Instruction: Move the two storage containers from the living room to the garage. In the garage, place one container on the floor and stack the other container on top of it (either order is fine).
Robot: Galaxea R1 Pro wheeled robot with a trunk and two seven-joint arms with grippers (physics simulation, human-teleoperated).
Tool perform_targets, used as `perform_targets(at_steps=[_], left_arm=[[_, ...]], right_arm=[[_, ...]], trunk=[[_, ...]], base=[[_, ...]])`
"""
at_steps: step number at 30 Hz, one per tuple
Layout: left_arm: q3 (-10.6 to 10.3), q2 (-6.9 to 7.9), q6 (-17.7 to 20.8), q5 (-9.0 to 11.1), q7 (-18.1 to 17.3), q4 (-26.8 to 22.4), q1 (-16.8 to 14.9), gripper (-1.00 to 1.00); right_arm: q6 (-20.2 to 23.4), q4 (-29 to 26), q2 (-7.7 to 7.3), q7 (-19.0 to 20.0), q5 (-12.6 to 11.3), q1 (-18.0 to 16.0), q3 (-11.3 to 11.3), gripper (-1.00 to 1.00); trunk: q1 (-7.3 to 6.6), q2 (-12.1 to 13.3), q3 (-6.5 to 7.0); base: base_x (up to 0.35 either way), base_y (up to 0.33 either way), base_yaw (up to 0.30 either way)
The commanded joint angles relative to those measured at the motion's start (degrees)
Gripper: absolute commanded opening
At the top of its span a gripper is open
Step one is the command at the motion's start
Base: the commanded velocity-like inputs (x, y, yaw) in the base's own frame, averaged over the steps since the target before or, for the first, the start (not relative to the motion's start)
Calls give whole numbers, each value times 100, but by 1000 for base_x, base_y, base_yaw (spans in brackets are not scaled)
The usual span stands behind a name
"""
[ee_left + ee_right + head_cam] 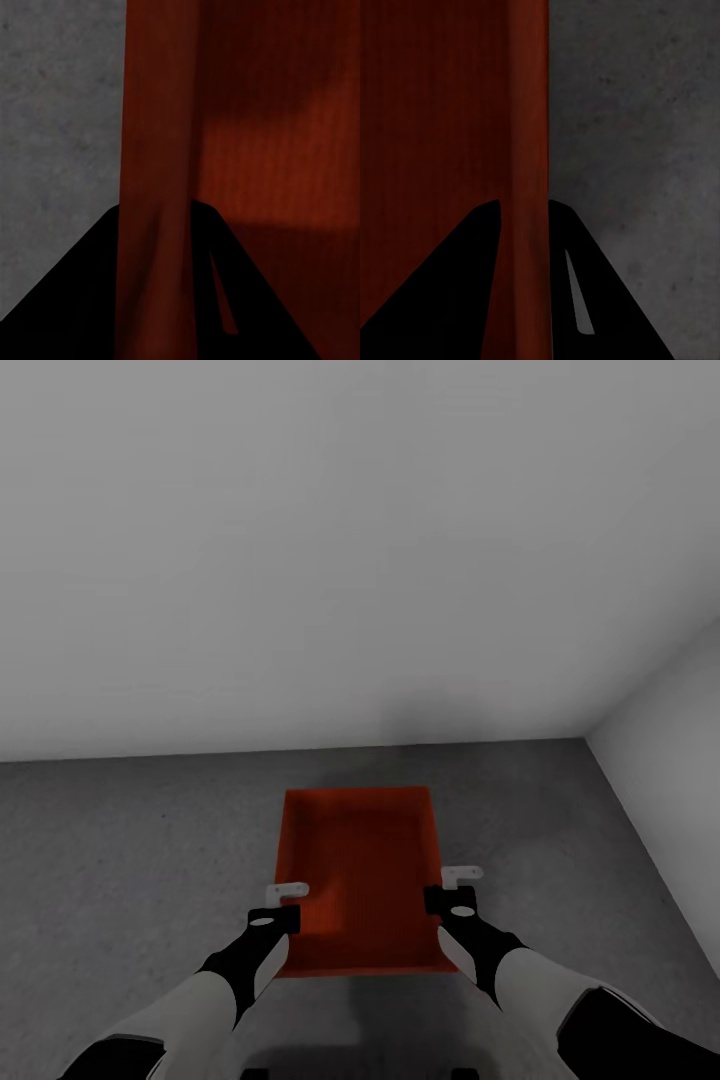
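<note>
Both forearms cut off at frame bottom. Left gripper fingers pinch the storage container's left wall, one finger outside, one inside. Right gripper fingers pinch the right wall the same way. Can't tell whether the container's base touches the concrete floor. Container sits at 12 o'clock, near the pale grey wall; corner at 2 o'clock.

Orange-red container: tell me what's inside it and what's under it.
The orange-red container holds nothing; its bare bottom shows. The left gripper and right gripper straddle its side walls. Grey concrete floor surrounds it; what lies beneath is covered.
</note>
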Motion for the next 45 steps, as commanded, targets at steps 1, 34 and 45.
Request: perform_targets(at_steps=[1,34,45], left_arm=[[80,5,40,-69,294,-26,-1,-100],[80,-4,40,-69,294,-27,-1,-100],[80,-4,40,-69,294,-29,-1,-100]], right_arm=[[-42,360,-74,-359,-73,-4,-67,-100],[-20,360,-74,-359,-73,-4,-67,-100],[-15,360,-74,-359,-73,-4,-67,-100]], trunk=[[0,-2,-3],[0,-2,-58],[0,-2,-58]], base=[[0,0,0],[0,0,0],[0,0,0]])
